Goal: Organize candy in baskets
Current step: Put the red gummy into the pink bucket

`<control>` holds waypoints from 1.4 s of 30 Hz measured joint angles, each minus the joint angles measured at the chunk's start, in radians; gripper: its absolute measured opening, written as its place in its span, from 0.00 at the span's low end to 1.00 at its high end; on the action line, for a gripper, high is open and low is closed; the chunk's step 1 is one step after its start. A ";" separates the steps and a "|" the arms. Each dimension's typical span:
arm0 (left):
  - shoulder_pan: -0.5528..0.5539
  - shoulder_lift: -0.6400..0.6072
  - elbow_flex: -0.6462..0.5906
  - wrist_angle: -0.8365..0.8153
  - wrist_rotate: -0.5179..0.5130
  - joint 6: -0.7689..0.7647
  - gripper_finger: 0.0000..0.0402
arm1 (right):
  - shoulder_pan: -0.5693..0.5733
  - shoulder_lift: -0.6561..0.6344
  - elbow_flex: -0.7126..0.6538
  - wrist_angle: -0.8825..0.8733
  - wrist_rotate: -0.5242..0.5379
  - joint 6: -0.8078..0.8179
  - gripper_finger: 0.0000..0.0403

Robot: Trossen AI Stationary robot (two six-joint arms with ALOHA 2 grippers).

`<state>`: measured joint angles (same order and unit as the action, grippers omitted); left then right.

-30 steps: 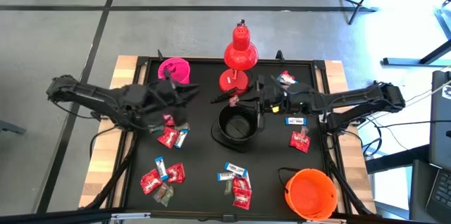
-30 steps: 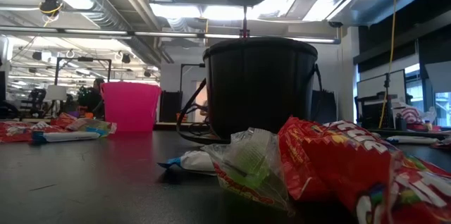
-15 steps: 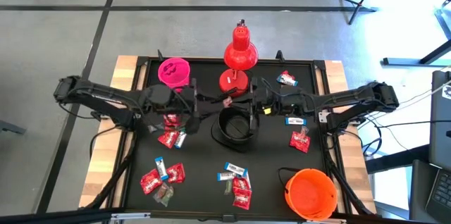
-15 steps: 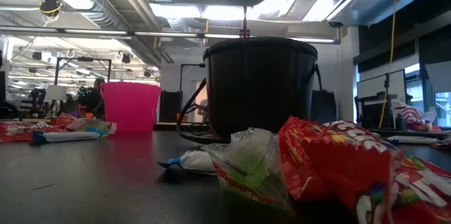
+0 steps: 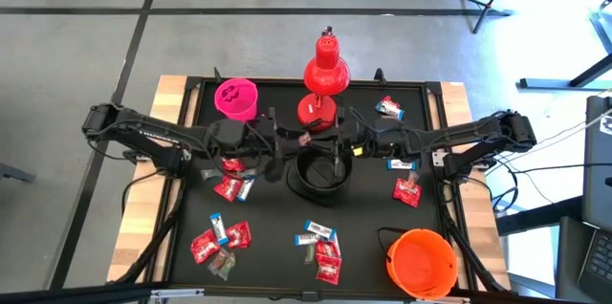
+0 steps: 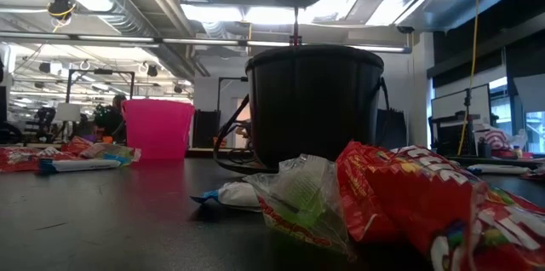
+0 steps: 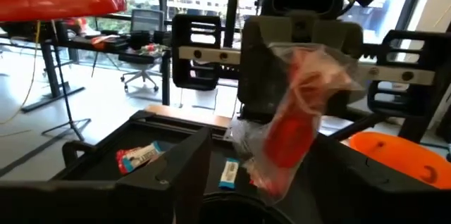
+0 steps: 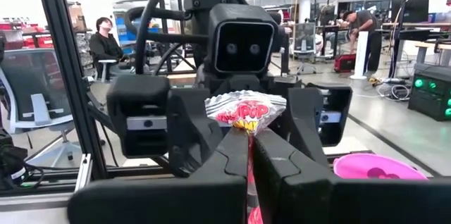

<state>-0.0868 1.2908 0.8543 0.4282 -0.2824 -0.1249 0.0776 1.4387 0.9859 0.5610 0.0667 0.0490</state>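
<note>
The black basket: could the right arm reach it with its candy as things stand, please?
Probably yes: the right gripper, shut on a red candy, hangs just over the black basket's rim; the left gripper, fingers open, faces the right one.

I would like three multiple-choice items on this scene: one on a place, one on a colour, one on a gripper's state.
1. The right gripper and its candy hang over which bucket?
A. pink bucket
B. black bucket
C. orange bucket

2. What colour is the lamp?
A. red
B. blue
C. white

3. How is the left gripper?
A. shut on the candy
B. open, facing the right gripper
C. inside the orange bucket

Key: 1 B, both grippers meet above the black bucket. 2 A, high view shows red. 3 B, right wrist view shows its fingers spread.
</note>
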 joint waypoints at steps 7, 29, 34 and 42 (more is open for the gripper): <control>0.000 0.000 0.000 0.000 0.021 0.003 0.29 | 0.000 0.000 0.000 -0.004 0.000 0.001 0.01; 0.008 -0.244 -0.001 -0.443 -0.256 0.023 0.00 | 0.000 -0.118 0.000 -0.175 0.173 -0.055 0.60; 0.098 -0.369 -0.001 -0.715 -0.420 -0.048 0.00 | 0.000 -0.181 0.000 -0.274 0.205 -0.058 0.66; 0.438 -0.426 -0.001 -0.982 -0.392 -0.207 0.00 | 0.000 -0.203 0.000 -0.338 0.213 -0.058 0.62</control>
<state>0.3516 0.8643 0.8536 -0.5542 -0.6744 -0.3315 0.0780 1.2358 0.9859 0.2230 0.2798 -0.0090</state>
